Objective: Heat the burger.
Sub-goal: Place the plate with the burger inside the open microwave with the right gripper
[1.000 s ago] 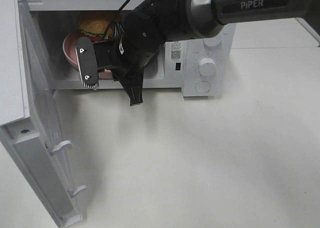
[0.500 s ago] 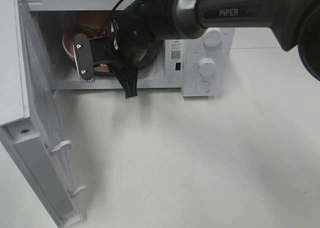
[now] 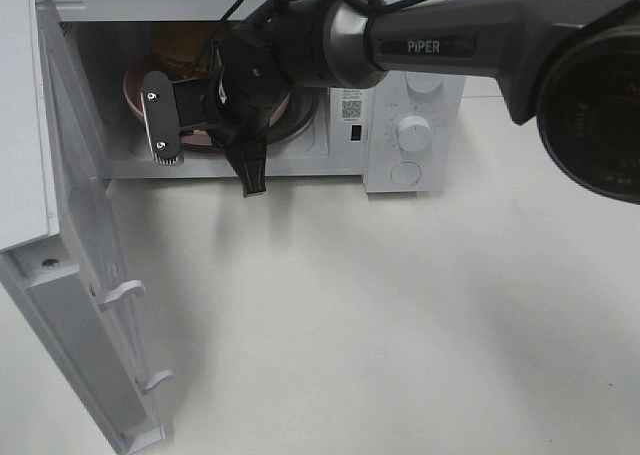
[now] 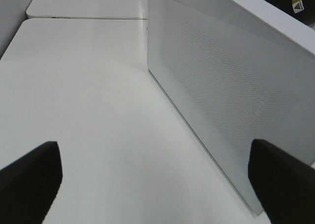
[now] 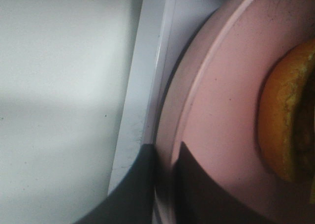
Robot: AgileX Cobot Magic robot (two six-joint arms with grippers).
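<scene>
The burger [image 3: 180, 43] sits on a round pink plate [image 3: 135, 85] inside the open microwave [image 3: 420, 95]; its bun [image 5: 280, 130] shows orange-brown in the right wrist view. My right gripper [image 3: 205, 133] reaches across from the right into the cavity. It is shut on the plate's front rim [image 5: 197, 111], one dark finger on each side [image 5: 165, 170], just over the microwave's front sill. The arm hides most of the burger. My left gripper [image 4: 155, 184] is open with nothing between its fingers, beside a white perforated panel [image 4: 221, 96].
The microwave door [image 3: 90, 275] hangs wide open at the left, reaching toward the table's front. Control knobs [image 3: 413, 132] are on the right of the microwave's front. The white table [image 3: 400, 315] spreads in front of it.
My right arm has pushed left and deeper into the microwave, carrying the plate and burger farther in. The left gripper has not moved.
</scene>
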